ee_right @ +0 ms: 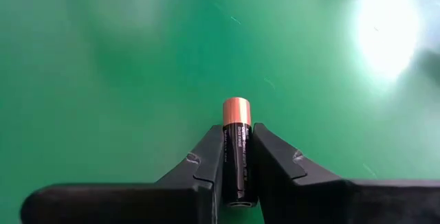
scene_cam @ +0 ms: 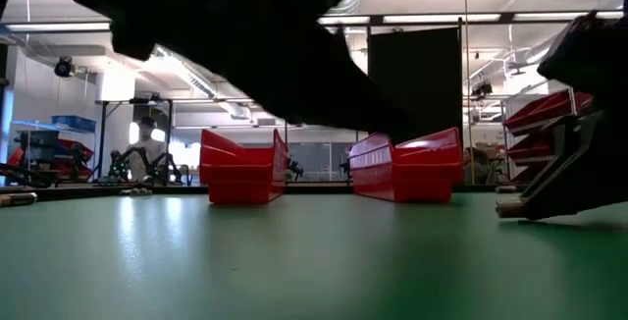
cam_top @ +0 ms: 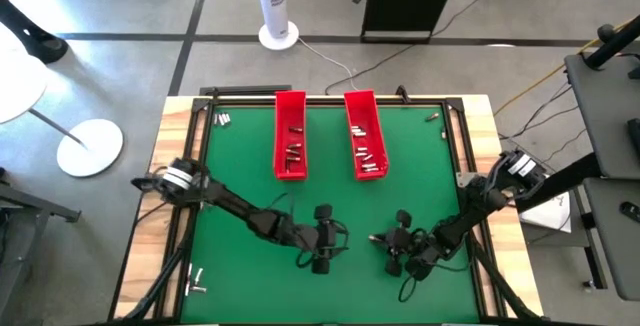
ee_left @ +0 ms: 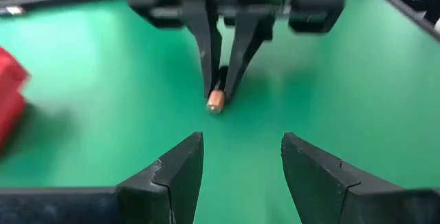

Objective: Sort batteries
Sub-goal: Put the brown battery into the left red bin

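Observation:
My right gripper (ee_right: 237, 133) is shut on one black battery with a copper end (ee_right: 236, 111), low over the green mat right of centre (cam_top: 378, 238). My left gripper (ee_left: 242, 148) stands open facing it from the left (cam_top: 345, 236), a short way from the battery's copper end (ee_left: 215, 102) and touching nothing. Two long red trays (cam_top: 290, 134) (cam_top: 366, 134) lie side by side on the far half of the mat, each with several batteries inside. Loose batteries lie at the far left corner (cam_top: 222, 119) and by the near left edge (cam_top: 197, 284). My right gripper pinches the battery's black body (ee_right: 238, 157) between its two fingers. The battery lies along the fingers, and its copper end sticks out past the fingertips (ee_left: 234, 80). The fingers slant down from the table's right toward the left gripper. The copper end hangs close over the mat.
A raised black frame (cam_top: 205, 116) runs round the green mat. One more loose battery lies near the far right corner (cam_top: 433, 117). Bare mat stretches between the trays and the two grippers (cam_top: 330, 191) and along the near edge.

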Tool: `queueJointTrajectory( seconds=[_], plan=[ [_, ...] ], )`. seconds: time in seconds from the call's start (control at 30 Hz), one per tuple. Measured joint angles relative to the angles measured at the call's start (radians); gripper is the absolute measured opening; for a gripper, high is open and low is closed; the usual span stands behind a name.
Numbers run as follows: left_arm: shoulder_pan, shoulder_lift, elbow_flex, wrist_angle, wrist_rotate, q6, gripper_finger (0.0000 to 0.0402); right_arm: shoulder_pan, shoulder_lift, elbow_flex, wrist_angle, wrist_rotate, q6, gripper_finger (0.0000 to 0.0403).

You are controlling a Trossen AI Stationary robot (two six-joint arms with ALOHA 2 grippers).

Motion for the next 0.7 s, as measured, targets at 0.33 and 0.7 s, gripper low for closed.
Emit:
queueJointTrajectory(
  seconds=[0.33, 0.7],
  plan=[
    [0.0, 0.216, 0.196, -0.022, 0.027, -0.034, 0.0176, -0.008, 0.112, 0.006, 0.157, 0.006, -0.088, 0.0057],
    [-0.001, 0.243, 0.31, -0.25, -0.028, -0.066, 0.0176, 0.009, 0.15, 0.004, 0.199, 0.009, -0.085, 0.0129]
  ],
)
